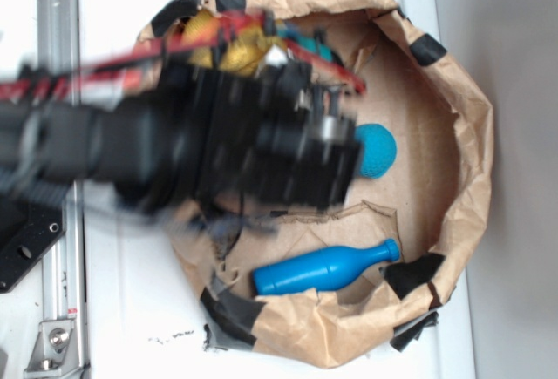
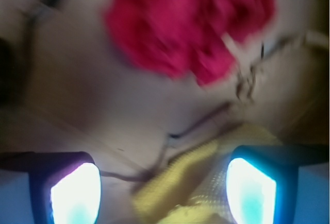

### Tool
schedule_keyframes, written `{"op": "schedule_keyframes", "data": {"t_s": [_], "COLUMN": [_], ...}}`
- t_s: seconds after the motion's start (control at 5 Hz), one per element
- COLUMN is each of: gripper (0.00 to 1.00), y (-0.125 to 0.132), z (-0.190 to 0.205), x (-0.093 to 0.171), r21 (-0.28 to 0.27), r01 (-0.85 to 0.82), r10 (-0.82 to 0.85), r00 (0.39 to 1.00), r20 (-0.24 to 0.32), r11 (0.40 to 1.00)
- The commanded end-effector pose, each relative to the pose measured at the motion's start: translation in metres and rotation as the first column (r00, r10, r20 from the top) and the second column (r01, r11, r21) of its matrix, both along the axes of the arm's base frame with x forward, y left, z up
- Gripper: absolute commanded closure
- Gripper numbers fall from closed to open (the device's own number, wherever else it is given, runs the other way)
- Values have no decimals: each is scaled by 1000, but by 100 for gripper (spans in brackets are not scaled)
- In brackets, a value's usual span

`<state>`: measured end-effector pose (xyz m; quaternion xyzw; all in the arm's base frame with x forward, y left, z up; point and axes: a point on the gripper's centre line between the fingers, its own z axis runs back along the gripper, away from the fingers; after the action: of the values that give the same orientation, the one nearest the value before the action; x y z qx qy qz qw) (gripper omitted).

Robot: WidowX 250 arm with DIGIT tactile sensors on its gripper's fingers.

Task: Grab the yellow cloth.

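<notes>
Yellow cloth [image 2: 178,183]: lies low between the two fingers in the wrist view, on the floor of the paper-walled bin [image 1: 466,118], near its far rim.
Fingers [image 2: 252,190]: spread apart, one each side of the cloth, apparently placed to close on it.
Appearance: bright yellow, nubby weave, thick folds.
Neighbour: red cloth [image 2: 191,23], just beyond.
Arm [image 1: 218,148]: blurred, hides most of the cloth.

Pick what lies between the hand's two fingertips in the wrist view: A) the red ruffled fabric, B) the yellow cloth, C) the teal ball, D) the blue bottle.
B: in the wrist view the yellow cloth lies between the two fingertips of the open hand, while the red fabric sits farther ahead, beyond them.
</notes>
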<state>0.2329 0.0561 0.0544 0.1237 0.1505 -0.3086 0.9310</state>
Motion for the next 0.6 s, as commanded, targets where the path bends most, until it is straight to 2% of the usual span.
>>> {"op": "schedule_keyframes", "data": {"t_s": [0.0, 0.2, 0.4], "gripper": [0, 100, 100], "y": [28, 33, 35], "z": [-4, -4, -6], "x": [-2, -7, -9], "r21": [50, 83, 100], "r01": [-40, -95, -104], "r10": [39, 88, 98], "r00": [999, 993, 993], "r20": [32, 78, 70], "r11": [998, 992, 990]}}
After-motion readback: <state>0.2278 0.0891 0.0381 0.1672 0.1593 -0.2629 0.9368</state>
